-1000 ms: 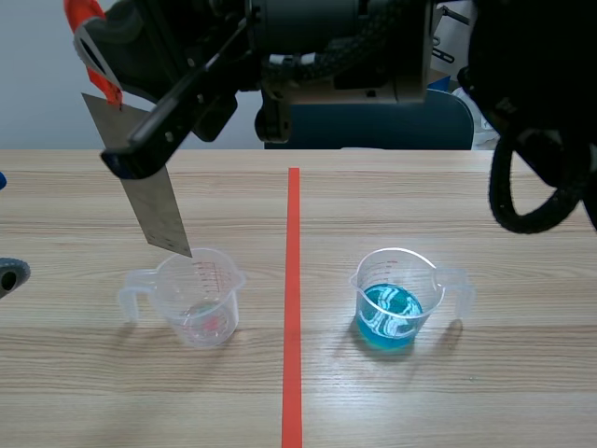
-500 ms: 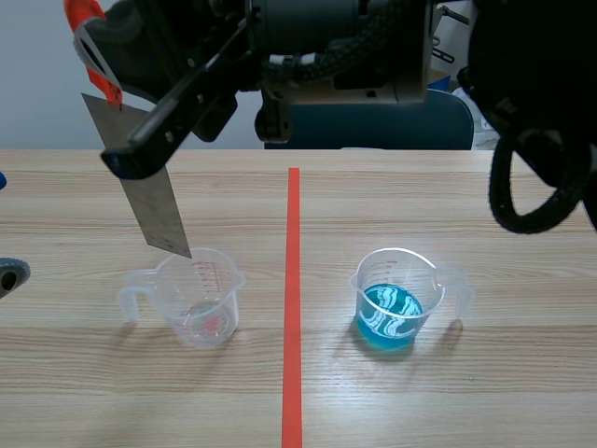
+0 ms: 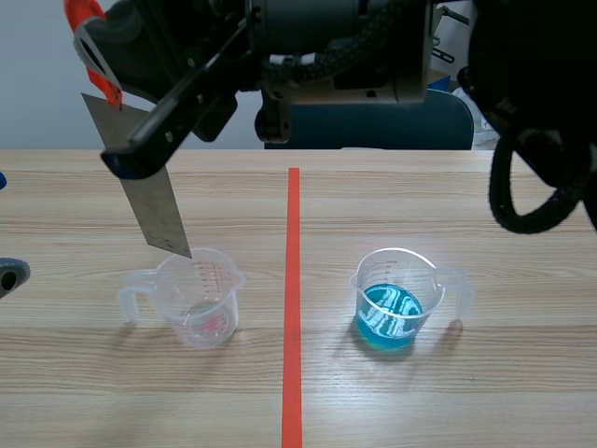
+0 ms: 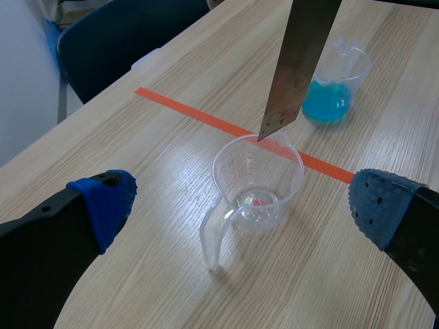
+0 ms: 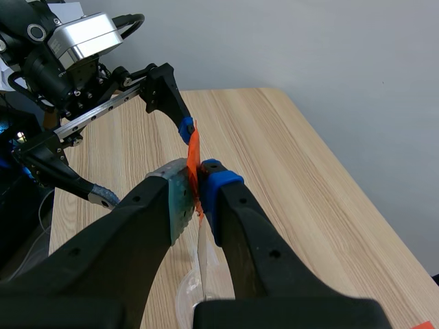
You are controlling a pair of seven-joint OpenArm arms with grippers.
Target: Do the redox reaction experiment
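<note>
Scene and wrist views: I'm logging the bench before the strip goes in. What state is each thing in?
metal strip: gripped, hanging tilted, lower corner at the clear cup's rim
clear cup: upright, nearly empty
blue-liquid cup: upright, partly filled with blue liquid
right gripper: shut on the metal strip
left gripper: open, holding nothing

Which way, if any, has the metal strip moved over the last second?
No. The metal strip has not shifted: its lower corner sits at the same spot over the clear cup, left of the tape line.
</note>
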